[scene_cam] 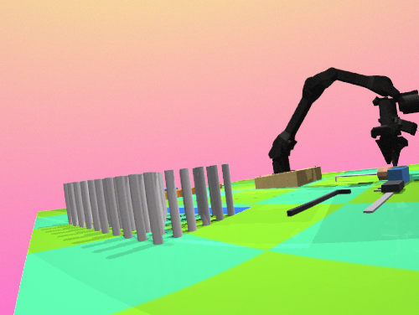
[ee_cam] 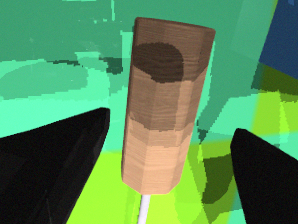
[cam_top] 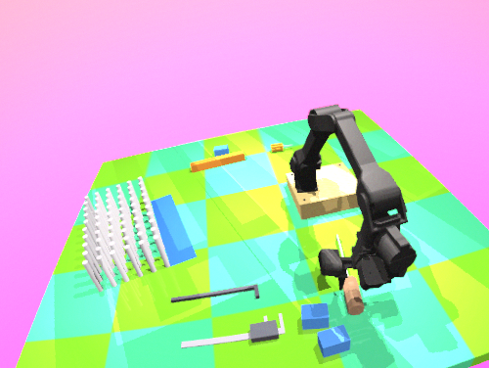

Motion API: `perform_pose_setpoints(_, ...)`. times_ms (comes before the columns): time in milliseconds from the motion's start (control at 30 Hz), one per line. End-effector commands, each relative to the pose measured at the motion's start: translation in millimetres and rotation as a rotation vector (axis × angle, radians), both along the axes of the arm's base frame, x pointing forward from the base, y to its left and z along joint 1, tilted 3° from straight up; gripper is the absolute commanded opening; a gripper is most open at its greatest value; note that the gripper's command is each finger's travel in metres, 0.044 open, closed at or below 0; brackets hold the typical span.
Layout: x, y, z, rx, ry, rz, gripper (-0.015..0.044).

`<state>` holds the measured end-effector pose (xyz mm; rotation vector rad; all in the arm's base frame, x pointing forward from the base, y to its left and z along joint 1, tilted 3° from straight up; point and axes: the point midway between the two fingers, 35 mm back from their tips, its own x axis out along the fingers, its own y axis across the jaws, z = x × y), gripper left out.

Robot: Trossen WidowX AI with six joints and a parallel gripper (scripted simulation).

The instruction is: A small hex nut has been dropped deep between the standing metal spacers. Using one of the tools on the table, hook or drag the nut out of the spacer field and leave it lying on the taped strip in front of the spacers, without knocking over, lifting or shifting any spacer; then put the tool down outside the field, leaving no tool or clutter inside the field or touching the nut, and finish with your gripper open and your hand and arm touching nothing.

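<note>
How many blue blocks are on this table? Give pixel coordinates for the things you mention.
3. Two blue blocks (cam_top: 315, 316) (cam_top: 334, 341) sit near the wooden handle (cam_top: 353, 296) (ee_cam: 161, 110); a third blue block (cam_top: 221, 150) is behind the orange bar (cam_top: 218, 162). Others could be hidden.

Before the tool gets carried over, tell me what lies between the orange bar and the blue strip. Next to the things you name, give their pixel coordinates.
No object shows between the orange bar (cam_top: 218, 162) and the blue strip (cam_top: 174, 230); the top view shows only patterned table there.

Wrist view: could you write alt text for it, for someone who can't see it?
A faceted wooden handle lies between the black fingers of the open hand, with a gap on either side. A thin, pale rod runs from its lower end.
</note>
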<state>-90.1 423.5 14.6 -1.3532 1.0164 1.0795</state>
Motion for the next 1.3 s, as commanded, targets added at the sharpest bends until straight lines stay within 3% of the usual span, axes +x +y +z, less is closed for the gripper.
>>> perform_pose_setpoints(0,0.5,-0.2,-6.4,0.001,-0.004,-0.003,0.028)
perform_pose_setpoints(500,0.5,-2.1,-28.2,0.001,-0.004,-0.003,0.028)
perform_pose_setpoints(600,0.5,-2.1,-28.2,0.001,-0.004,-0.003,0.0201)
perform_pose_setpoints(867,0.5,-2.1,-28.2,0.001,-0.004,-0.003,0.0148)
perform_pose_setpoints(1067,0.5,-0.6,5.7,-0.001,-0.003,-0.001,0.0)
perform_pose_setpoints(1267,1.2,-1.7,32.3,-0.002,-0.002,0.0,0.0)
